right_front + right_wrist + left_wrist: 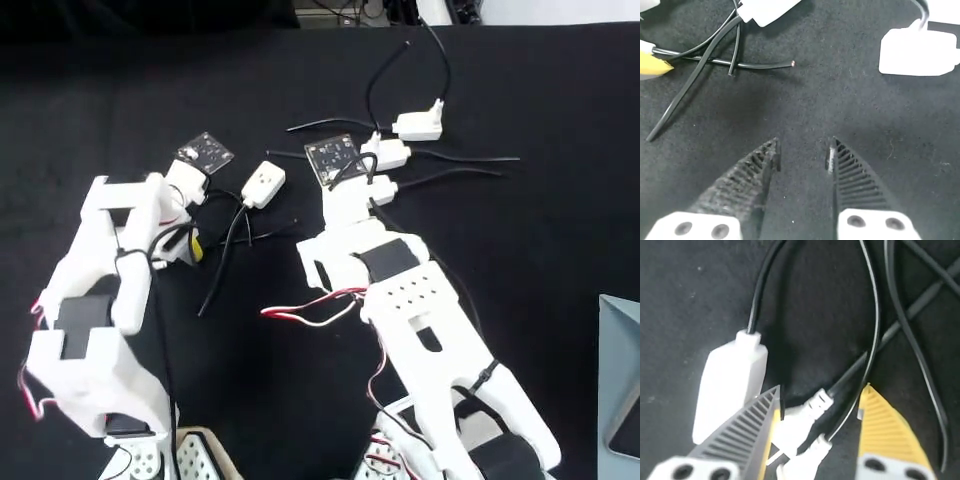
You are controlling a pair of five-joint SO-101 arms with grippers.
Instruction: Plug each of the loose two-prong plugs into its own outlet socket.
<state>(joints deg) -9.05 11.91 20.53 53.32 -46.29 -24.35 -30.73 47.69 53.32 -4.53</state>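
My left gripper (821, 389) is open low over the black cloth, with one grey finger (740, 437) and one yellow finger (885, 432). Two small white plugs (795, 427) on thin black leads lie between them, untouched as far as I can tell. A white outlet socket (727, 390) with a black cable lies just outside the grey finger. From above, another white socket (263, 183) lies beyond the left arm (130, 250). My right gripper (802, 150) is open over bare cloth with nothing between its fingers. A white block (917, 52) lies ahead of it.
Three white plug and socket pieces (418, 125) cluster beyond the right arm (400, 290), with black leads (470, 160) trailing off to the right. Loose black cables (225, 255) cross the cloth between the two arms. A grey object (622, 370) sits at the right edge.
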